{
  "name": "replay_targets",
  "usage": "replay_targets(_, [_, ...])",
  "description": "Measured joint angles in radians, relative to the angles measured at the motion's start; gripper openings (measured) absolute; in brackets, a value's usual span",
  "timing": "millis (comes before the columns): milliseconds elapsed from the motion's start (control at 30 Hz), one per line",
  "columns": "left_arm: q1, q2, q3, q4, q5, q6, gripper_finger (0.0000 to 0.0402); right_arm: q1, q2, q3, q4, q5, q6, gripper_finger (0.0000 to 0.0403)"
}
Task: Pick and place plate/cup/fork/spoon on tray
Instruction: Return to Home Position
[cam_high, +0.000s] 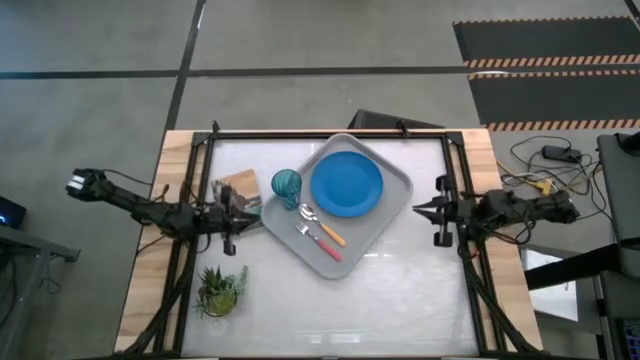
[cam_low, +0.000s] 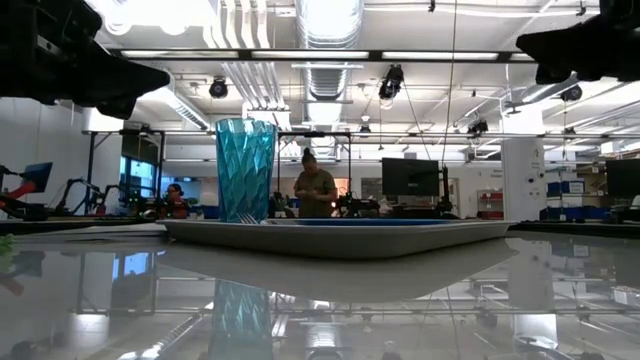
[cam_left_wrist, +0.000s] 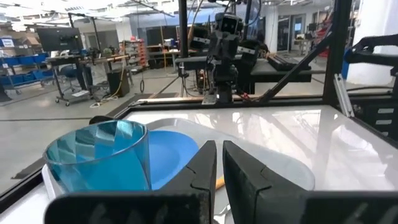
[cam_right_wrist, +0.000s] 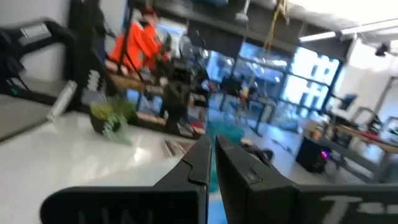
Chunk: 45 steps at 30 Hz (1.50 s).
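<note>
Hovering at opposite sides of the tray (cam_high: 392, 212), both my grippers are empty. L gripper (cam_high: 257, 212) sits just off the tray's left edge, near the cup (cam_high: 286, 184). Its wrist view shows the fingers (cam_left_wrist: 202, 171) pressed nearly together, a thin slit between them, nothing pinched. R gripper (cam_high: 420, 208) hangs just off the tray's right corner, pointing toward the plate (cam_high: 346, 186), w/ fingers (cam_right_wrist: 198, 165) likewise drawn close on nothing.

All four items are on the tray. The plate lies flat in the far half. The cup stands upright just beside it on the left, and the low view confirms it is not tilted. Spoon (cam_high: 322, 226) and fork (cam_high: 318, 243) lie side by side in the near half, heads toward the cup. I can't tell if they touch.

My read: pick-and-place work looks done, and the step in hand is going to the home pose, no object involved.

Next move, as I judge it, calls for drawing each arm straight back from the tray, L arm leftward and R arm rightward, fingers left as they are. L side needs the most care: the cup is near and tall, so a sideways swing could tip it. A brown board (cam_high: 238, 186) lies right by that gripper, and a small potted plant (cam_high: 220, 290) stands nearer the front edge. R side has open table around it.
</note>
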Motion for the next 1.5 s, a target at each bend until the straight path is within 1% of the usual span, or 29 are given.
replay_targets(100, [0.000, 0.018, 0.000, 0.000, 0.000, 0.000, 0.0011, 0.000, -0.010, -0.074, 0.132, -0.034, 0.001, 0.0013])
replay_targets(300, [0.000, 0.053, -0.001, 0.000, 0.000, 0.000, 0.0011, 0.000, 0.005, -0.073, 0.133, -0.084, -0.013, 0.0013])
replay_targets(567, [0.000, 0.098, -0.001, 0.000, 0.000, 0.000, 0.0011, 0.000, 0.017, -0.074, 0.132, -0.077, 0.145, 0.0013])
replay_targets(700, [0.000, 0.121, -0.001, 0.001, 0.000, 0.000, 0.0011, 0.000, 0.018, -0.074, 0.133, -0.077, 0.183, 0.0013])
replay_targets(1500, [0.000, 0.278, -0.001, 0.000, 0.000, 0.001, 0.0011, 0.000, 0.018, -0.075, 0.133, -0.076, 0.187, 0.0013])
